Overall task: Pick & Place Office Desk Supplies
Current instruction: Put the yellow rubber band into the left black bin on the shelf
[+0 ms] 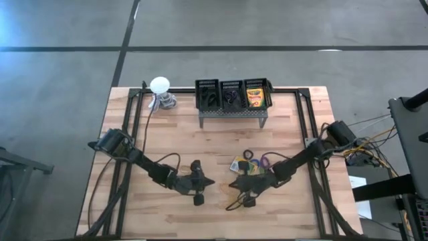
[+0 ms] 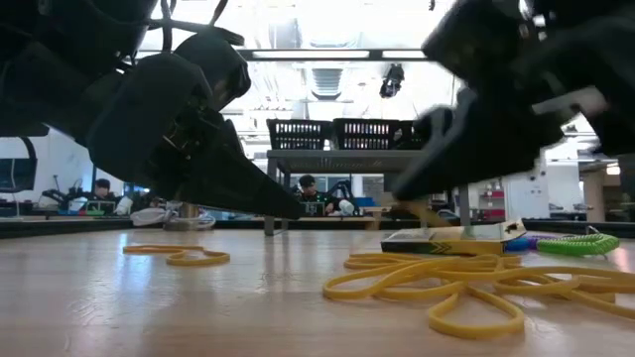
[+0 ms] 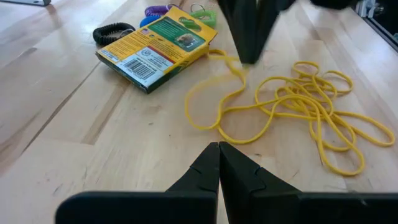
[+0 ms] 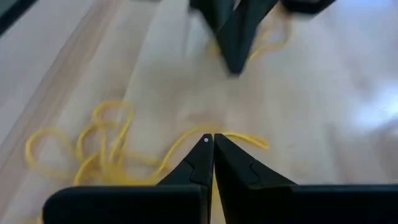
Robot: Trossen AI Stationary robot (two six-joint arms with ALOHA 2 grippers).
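Just right of centre in the lower half of the high view, the right gripper (image 1: 235,185) is pressed together on a strand of the yellow rubber bands (image 3: 298,106) — a loose tangle spread on the wooden table (image 1: 294,134). The left gripper (image 1: 208,181) is held shut and empty opposite it. A crayon box (image 3: 158,46) is seen beside the tangle — coiled rings (image 1: 257,159) lie just above it.

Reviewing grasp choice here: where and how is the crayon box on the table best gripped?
The crayon box lies flat, so probably come straight down and pinch across its two long edges near the middle. Its thin profile leaves only narrow side faces to grab, and the black coil and rubber bands crowd its ends.
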